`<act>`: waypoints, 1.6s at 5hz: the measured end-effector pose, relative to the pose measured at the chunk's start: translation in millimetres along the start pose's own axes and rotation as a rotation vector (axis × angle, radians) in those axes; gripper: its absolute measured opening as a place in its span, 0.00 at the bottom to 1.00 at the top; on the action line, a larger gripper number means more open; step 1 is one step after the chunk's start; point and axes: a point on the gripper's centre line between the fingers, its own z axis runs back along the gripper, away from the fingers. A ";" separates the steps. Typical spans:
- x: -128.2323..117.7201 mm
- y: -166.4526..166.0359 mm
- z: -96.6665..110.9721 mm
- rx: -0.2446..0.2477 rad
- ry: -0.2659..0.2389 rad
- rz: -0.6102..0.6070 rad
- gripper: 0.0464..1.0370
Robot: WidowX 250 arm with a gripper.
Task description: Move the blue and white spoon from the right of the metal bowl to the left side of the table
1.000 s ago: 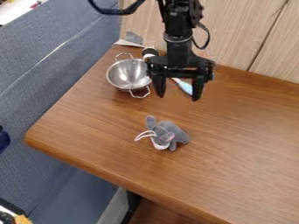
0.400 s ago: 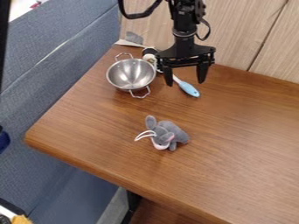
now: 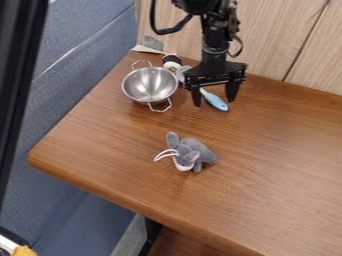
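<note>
Pincer (image 3: 214, 103) lower in view, near bowl (image 3: 149, 85)

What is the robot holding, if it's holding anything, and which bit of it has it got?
Nothing is held. The fingers of the gripper are wide apart, and the blue handle you see between them isn't pinched.
</note>
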 end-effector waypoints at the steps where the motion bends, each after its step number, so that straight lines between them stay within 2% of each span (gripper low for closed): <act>1: -0.7 -3.0 -3.1 0.011 -0.017 0.044 0.96; 2: 2.3 2.7 -12.4 0.042 -0.005 0.051 0.92; 3: 7.9 1.9 -14.4 0.073 -0.006 0.053 0.64; 4: 6.9 -1.0 -14.6 0.078 0.001 0.058 0.35; 5: 3.3 1.2 -16.9 0.076 0.009 0.058 0.29; 6: -0.4 1.4 -16.9 0.072 0.019 0.050 0.29; 8: -9.9 -2.6 -3.2 0.023 0.057 -0.070 0.29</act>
